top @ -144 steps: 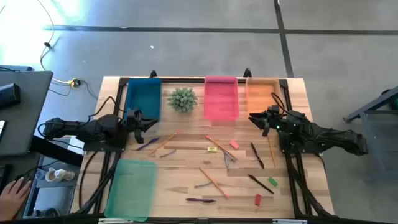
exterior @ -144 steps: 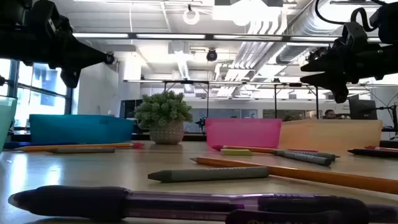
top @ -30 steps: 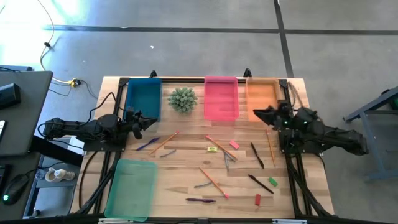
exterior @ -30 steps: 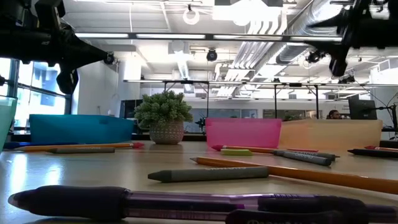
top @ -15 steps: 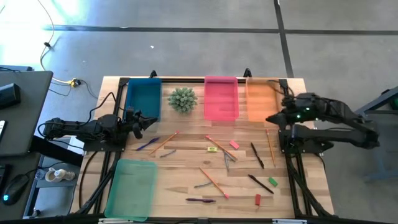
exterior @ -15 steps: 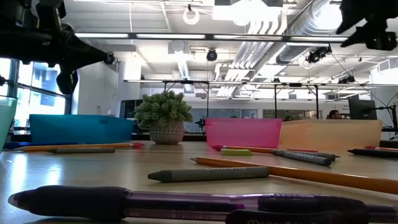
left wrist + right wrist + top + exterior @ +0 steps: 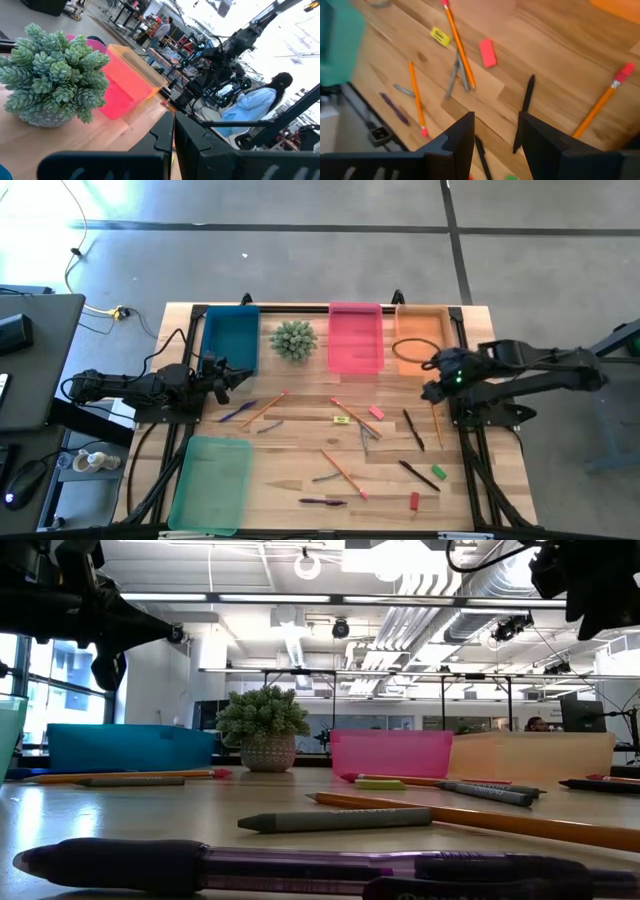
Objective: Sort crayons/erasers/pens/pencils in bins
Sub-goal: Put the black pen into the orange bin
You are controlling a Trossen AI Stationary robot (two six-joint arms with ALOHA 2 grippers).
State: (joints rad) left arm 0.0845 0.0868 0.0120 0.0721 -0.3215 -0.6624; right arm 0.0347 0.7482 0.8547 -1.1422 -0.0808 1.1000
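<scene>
Pencils (image 7: 352, 412), pens (image 7: 413, 430), crayons (image 7: 365, 435) and erasers (image 7: 377, 412) lie scattered flat on the wooden table. The blue bin (image 7: 230, 338), pink bin (image 7: 355, 337) and orange bin (image 7: 420, 335) stand along the far edge, and the green bin (image 7: 212, 483) stands near left. My right gripper (image 7: 430, 388) hangs open above the table's right side, tipped down over a black pen (image 7: 526, 97) and a pencil (image 7: 602, 105), touching nothing. My left gripper (image 7: 238, 373) is shut and level at the left, in front of the blue bin.
A small spiky plant in a pot (image 7: 293, 340) stands between the blue and pink bins. A yellow eraser (image 7: 440, 36) and a pink eraser (image 7: 487, 52) lie mid-table. Black frame rails run along both table sides. A person in a light coat (image 7: 257, 100) is in the room beyond.
My right gripper has risen and tipped from level to pointing steeply down at the table, drawing back a little toward the right edge; its fingers stay open. Nothing on the table has moved.
</scene>
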